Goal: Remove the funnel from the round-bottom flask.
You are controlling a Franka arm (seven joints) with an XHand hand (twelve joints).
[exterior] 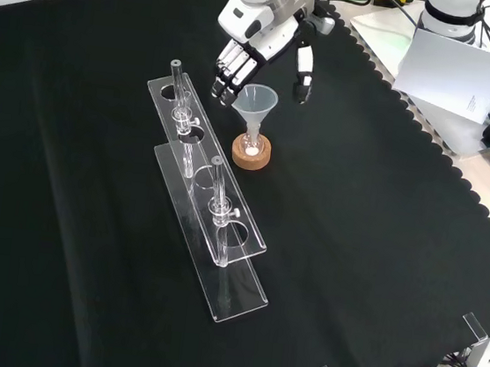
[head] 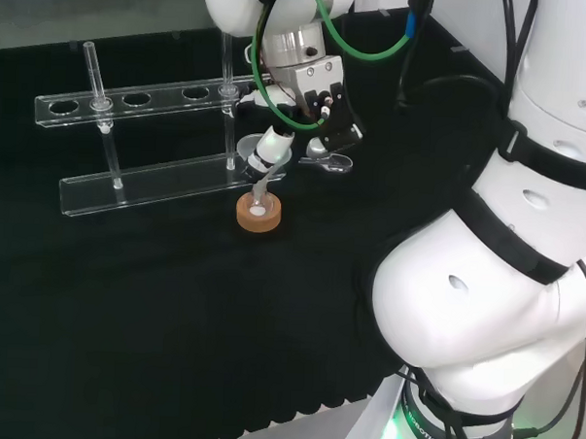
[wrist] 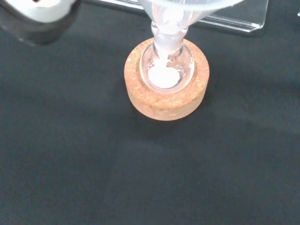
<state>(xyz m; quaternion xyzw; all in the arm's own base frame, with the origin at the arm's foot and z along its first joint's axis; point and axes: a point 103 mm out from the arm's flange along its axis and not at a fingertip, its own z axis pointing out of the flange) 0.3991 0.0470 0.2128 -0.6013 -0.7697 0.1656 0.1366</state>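
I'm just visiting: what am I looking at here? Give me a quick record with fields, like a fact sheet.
Hand: above the funnel, fingers and thumb either side of its rim, not closed on it
Funnel: clear, stem in the flask's neck
Flask: small, round-bottomed, white material inside
Stand: cork ring under the flask
Nearby: clear tube rack with empty holes
Surface: black cloth

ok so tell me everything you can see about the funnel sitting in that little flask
The funnel is clear, glass or plastic by its look, with a wide cone on top and a narrow stem. It stands upright, stem down in the neck of the round-bottom flask, which sits in a cork ring and holds a little white material. It stands beside the clear tube rack. The hand hovers at the cone's rim, fingers on one side, thumb on the other; contact cannot be told.
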